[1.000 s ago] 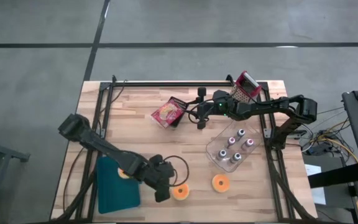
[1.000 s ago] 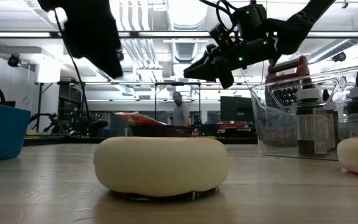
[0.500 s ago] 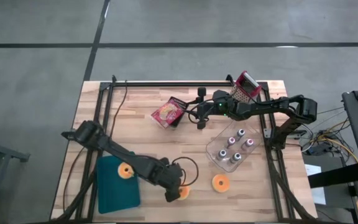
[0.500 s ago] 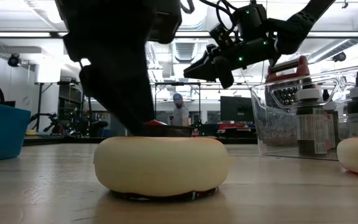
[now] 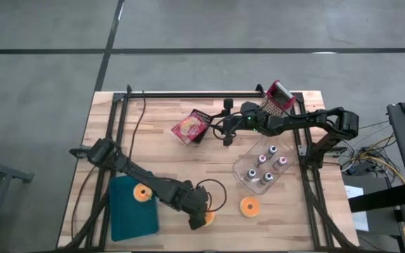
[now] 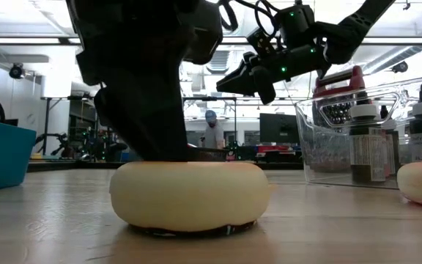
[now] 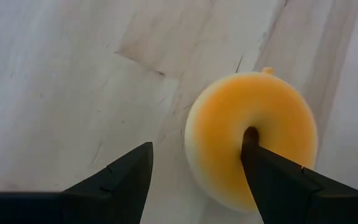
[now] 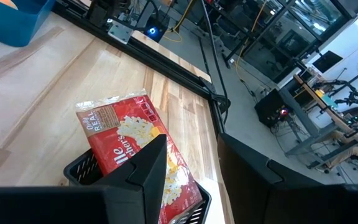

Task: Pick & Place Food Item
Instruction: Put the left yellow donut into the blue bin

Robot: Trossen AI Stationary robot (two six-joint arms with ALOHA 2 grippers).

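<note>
Donut (image 7: pixel 252 143) lying flat, left hand (image 7: pixel 194 165) straddling its rim

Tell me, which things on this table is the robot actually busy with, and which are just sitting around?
In use:
- left gripper, open, one finger in the hole of the doughnut
- blue bin, already holding another doughnut
- third doughnut, on the table

Lying about:
- popcorn bag
- clear box of bottles
- red-handled grater
- right gripper, waiting over the table

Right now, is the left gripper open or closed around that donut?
Open. The left gripper straddles the donut's rim, one finger in the hole, the other outside, apart from it.
</note>
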